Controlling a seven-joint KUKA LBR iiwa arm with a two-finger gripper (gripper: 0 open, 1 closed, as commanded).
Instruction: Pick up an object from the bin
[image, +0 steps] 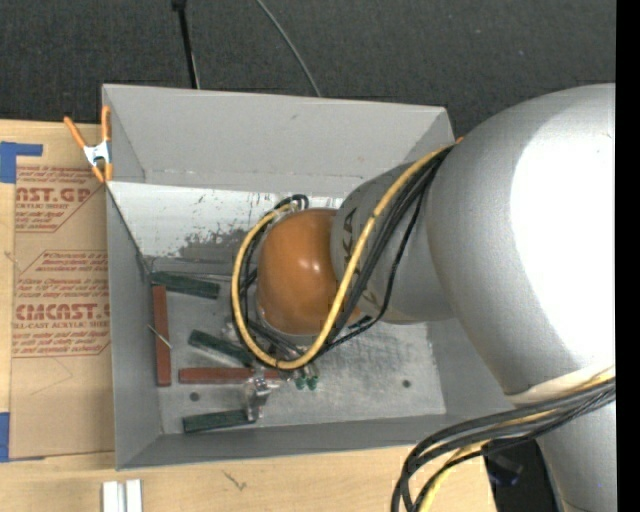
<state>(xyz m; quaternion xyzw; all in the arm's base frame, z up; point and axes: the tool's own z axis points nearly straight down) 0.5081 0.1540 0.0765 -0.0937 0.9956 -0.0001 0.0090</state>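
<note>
Bright, even light from above. The arm (530, 250) glares pale, the cover (295, 270) carries a soft sheen, the left wall of the bin (135, 340) lies shaded.

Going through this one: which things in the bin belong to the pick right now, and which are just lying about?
In play: gripper; near brown stick and front green stick, the two closest to it.
Lying about: left brown stick; upper green stick; middle green stick.
</note>
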